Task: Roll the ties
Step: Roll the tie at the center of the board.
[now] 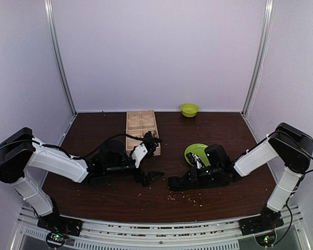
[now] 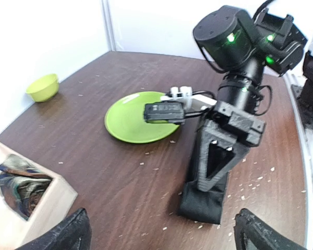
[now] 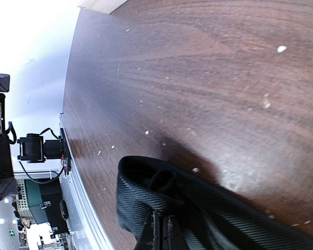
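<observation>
A black tie (image 3: 161,192) lies bunched on the dark wooden table (image 3: 208,67), its ribbed fabric folded over itself. My right gripper (image 3: 164,223) is shut on that fold, low over the table. The left wrist view faces this from the front: the right gripper (image 2: 207,183) pins the tie (image 2: 203,204) against the table, just right of the green plate (image 2: 135,117). My left gripper (image 2: 164,237) is open wide with nothing between its fingertips (image 2: 68,234); it sits a short way from the tie. From above, the left gripper (image 1: 151,178) and right gripper (image 1: 178,182) face each other mid-table.
A wooden compartment box (image 1: 141,130) stands behind the left gripper; a rolled patterned fabric shows in one cell (image 2: 21,182). A small green bowl (image 1: 189,109) sits at the back wall. Pale crumbs are scattered over the table (image 1: 94,198).
</observation>
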`<state>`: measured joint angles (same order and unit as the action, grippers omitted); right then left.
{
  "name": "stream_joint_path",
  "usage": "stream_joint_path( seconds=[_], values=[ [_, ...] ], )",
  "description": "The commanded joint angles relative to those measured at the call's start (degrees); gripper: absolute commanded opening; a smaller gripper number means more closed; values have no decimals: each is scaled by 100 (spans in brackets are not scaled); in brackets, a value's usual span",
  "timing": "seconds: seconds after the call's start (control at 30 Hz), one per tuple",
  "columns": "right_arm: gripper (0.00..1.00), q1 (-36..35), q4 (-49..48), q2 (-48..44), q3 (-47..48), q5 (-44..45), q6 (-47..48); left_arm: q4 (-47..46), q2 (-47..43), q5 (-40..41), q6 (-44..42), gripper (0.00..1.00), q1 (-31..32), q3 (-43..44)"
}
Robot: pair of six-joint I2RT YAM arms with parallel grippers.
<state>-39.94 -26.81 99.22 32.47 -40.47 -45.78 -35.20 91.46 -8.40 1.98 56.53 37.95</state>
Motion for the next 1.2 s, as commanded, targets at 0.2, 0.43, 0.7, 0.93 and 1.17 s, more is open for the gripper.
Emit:
stream_joint_path(
  seconds=[0.2,0.43,0.7,0.93,1.17],
  values=[
    [0,180,314,476,-356,303,332,-1457,1128,-229,167,98,216,26],
    [0,180,130,543,-523,408,298,-1909,2520,-337,157,97,459,786],
    [0,180,-242,625,-647,336,104,-2296,3398,-373,382,89,481,1267],
    [0,179,-368,589,-653,329,-16,-1502,3451,-572,153,59,481,1548],
    [22,197,-7,-104,-585,355,-12,224,2976,-626,-395,42,473,1570]
  ],
)
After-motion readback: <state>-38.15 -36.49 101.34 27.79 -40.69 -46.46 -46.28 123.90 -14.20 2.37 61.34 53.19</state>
